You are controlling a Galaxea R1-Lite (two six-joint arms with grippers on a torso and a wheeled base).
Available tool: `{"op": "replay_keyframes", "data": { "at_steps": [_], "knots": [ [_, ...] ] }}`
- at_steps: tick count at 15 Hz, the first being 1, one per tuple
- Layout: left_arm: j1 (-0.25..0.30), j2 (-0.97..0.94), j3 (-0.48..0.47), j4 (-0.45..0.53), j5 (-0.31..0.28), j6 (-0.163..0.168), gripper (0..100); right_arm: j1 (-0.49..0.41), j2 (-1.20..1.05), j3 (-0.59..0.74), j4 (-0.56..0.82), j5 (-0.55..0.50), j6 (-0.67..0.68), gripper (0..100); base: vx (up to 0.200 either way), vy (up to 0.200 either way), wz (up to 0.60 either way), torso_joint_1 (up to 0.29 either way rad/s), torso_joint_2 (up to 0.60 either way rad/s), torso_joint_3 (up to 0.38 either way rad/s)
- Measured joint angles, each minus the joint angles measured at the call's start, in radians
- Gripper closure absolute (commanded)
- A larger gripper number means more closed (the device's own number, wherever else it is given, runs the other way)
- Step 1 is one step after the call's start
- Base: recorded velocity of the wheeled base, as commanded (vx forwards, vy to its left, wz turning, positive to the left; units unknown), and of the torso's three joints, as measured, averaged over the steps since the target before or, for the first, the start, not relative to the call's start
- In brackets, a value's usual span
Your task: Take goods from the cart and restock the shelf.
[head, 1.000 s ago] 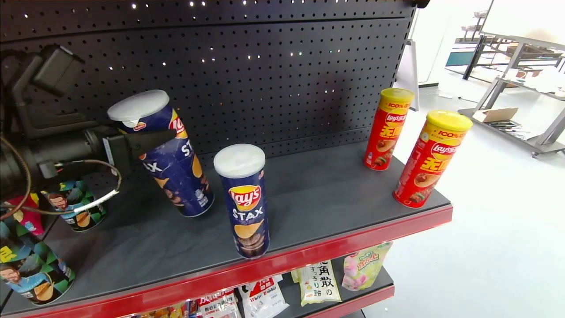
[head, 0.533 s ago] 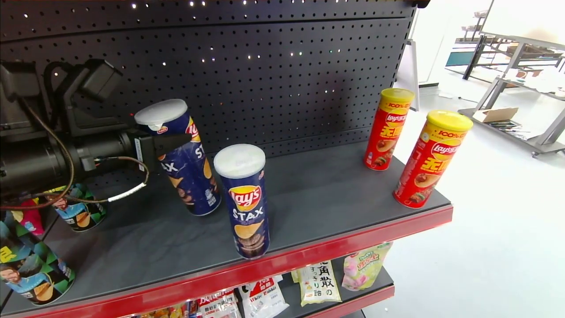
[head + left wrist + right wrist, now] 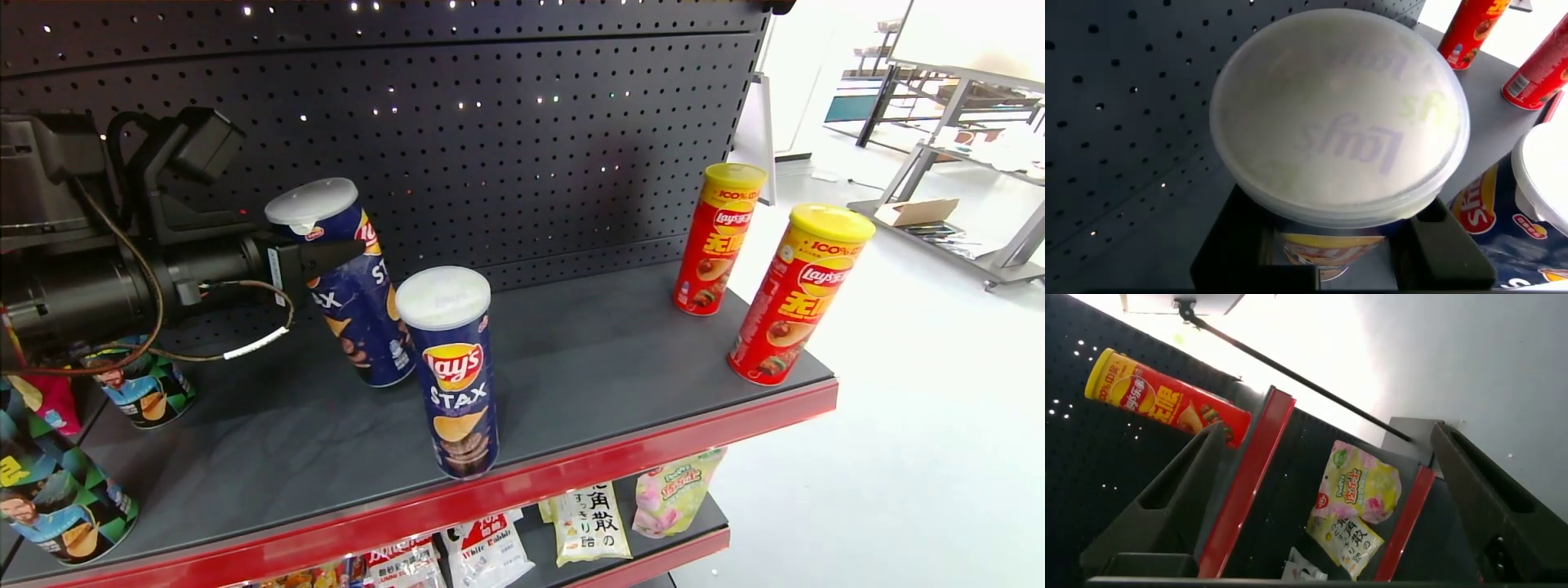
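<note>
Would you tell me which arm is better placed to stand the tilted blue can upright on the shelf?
Left. The left gripper is shut on the tilted blue can, with its base at the shelf behind the upright blue can. The right gripper is open and empty.

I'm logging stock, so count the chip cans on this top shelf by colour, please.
Blue cans: 2, one in the left gripper
Red cans: 2
Green patterned cans: 2
Total: 6; a pink item at far left is too hidden to count.
</note>
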Motion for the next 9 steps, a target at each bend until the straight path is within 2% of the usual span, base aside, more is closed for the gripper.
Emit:
{"op": "replay_keyframes", "data": {
  "at_steps": [4,5,7,9],
  "knots": [
    [-0.003,0.004,-0.004,0.001,0.001,0.002,100,0.0,0.0,0.0,0.0,0.002,-0.009,0,0.0,0.0,0.0,0.0,0.0,0.0],
    [-0.012,0.01,-0.007,0.001,0.002,0.003,100,0.0,0.0,0.0,0.002,0.004,-0.071,0,0.0,0.0,0.0,0.0,0.0,0.0],
    [-0.035,0.021,-0.024,0.001,0.003,0.003,100,0.0,0.0,0.006,-0.029,0.017,-0.362,0,0.0,0.0,0.0,0.0,0.0,0.0],
    [-0.047,0.032,-0.041,0.0,0.004,0.003,100,0.0,0.0,0.027,-0.102,0.12,-0.686,0,0.0,0.0,0.0,0.0,0.0,0.0]
  ]
}}
